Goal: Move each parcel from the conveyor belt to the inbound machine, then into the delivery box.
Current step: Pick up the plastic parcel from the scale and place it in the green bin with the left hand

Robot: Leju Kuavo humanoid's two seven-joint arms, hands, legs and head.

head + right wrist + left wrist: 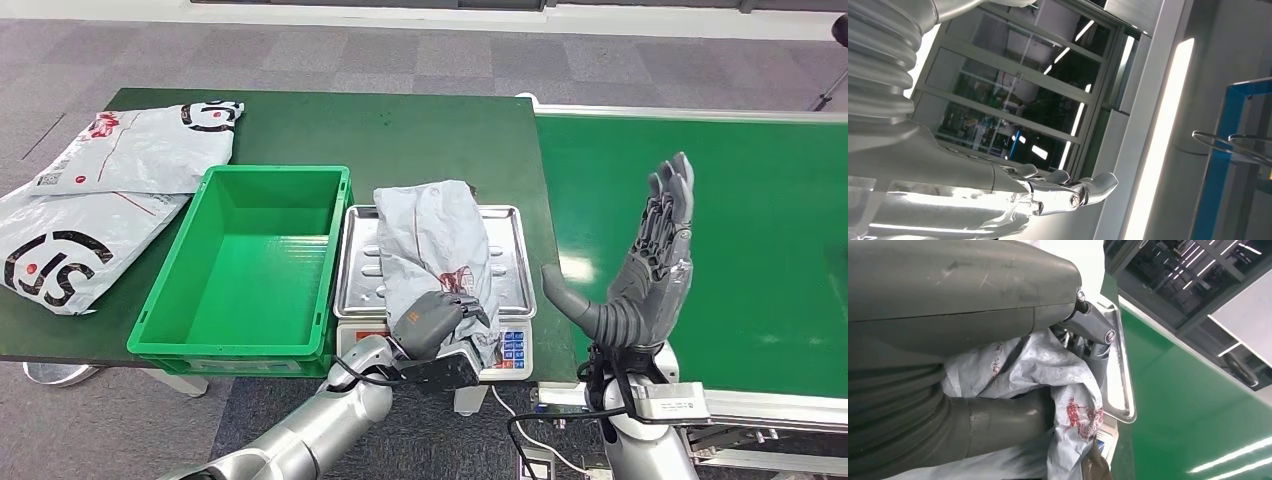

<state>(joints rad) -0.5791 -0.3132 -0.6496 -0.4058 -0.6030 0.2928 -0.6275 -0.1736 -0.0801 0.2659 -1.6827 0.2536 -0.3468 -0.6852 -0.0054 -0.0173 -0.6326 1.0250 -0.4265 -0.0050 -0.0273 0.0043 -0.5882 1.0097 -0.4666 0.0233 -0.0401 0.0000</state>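
Centrally, low in the head view, the robot's left hand [437,325] grips the near end of a crumpled grey plastic parcel [432,240] lying on the steel tray of the weighing scale [515,262], the inbound machine. Just left sits the empty green plastic delivery box [250,262]. At right, the right hand [640,270] is raised, fingers spread, holding nothing, over the green conveyor belt [720,230]. The slack bag could likely slip free or snag the box rim when lifted.
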